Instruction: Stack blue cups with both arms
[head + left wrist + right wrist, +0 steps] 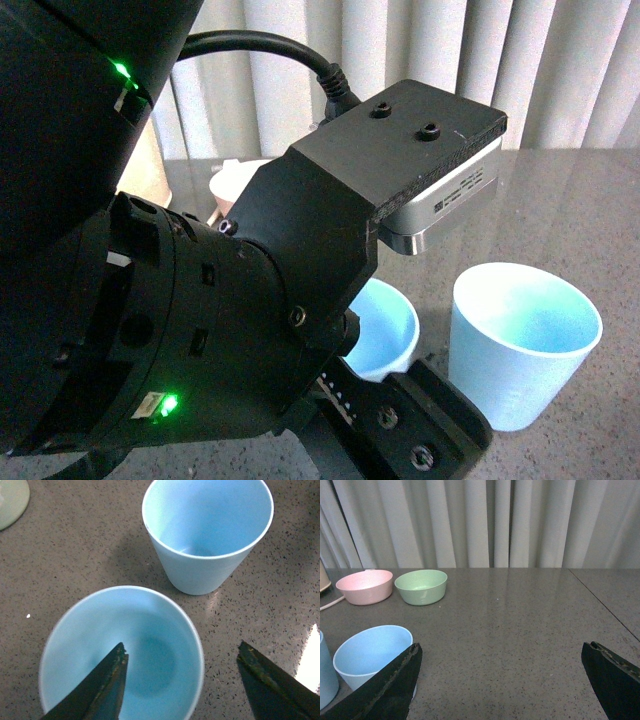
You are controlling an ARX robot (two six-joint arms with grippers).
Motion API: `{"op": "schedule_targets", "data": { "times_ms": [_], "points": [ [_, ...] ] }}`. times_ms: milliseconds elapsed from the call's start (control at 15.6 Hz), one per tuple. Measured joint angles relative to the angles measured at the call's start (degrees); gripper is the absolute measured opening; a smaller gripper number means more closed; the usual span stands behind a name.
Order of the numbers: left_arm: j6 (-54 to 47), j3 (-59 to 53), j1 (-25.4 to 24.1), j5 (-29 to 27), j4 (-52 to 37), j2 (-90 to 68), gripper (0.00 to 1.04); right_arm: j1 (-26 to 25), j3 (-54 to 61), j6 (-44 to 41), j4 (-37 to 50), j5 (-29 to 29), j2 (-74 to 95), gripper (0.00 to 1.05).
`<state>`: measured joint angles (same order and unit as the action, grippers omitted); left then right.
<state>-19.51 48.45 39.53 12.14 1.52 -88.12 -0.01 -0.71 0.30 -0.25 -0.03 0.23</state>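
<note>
In the front view the left arm (200, 300) fills the left side, green lights lit on its housing, and the rim of the pink bowl (235, 185) peeks out behind it. Below the arm stands the left blue cup (392, 325), upright on the grey speckled table (580, 200) and partly hidden by the gripper. The right blue cup (525, 345) stands upright just beside it, the two not touching. The left wrist view shows the left gripper (182, 650) with its jaws spread wide. One finger (102, 687) is over the mouth of the left blue cup (150, 625) and the other is outside its rim; whether either touches the cup cannot be told. The right gripper (501, 647) is likewise spread, with only bare table between its jaws. Its view shows the green bowl (421, 586) next to the pink bowl, before a pale curtain (485, 520).
</note>
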Motion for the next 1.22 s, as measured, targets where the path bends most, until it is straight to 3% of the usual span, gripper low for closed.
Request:
{"op": "schedule_targets", "data": {
  "times_ms": [129,193,450,707,900,1028,1221],
  "points": [
    [0.20,0.52,-0.22,0.42,0.13,0.70,0.82,0.00,0.00,0.02,0.00,0.00,0.00,0.98],
    [2.40,1.75,-1.46,2.71,0.85,3.21,0.98,0.00,0.00,0.00,0.00,0.00,0.00,0.98],
    [4.48,4.50,-3.52,4.66,0.28,7.17,0.98,0.00,0.00,0.00,0.02,0.00,0.00,0.98],
    [9.29,4.92,-9.14,5.49,-4.15,8.22,0.98,0.00,0.00,0.00,0.00,0.00,0.00,0.98],
    [16.90,3.56,-17.68,2.97,-13.07,14.23,0.98,0.00,0.00,0.02,0.00,0.00,0.00,0.98],
    [19.32,-2.86,-26.47,-1.09,-18.08,23.93,0.98,0.00,0.00,0.02,0.00,0.00,0.00,0.98],
    [18.88,-9.44,-33.48,-2.19,-17.90,34.53,0.97,0.00,0.00,0.02,0.00,0.00,0.00,0.98]
  ]
}}
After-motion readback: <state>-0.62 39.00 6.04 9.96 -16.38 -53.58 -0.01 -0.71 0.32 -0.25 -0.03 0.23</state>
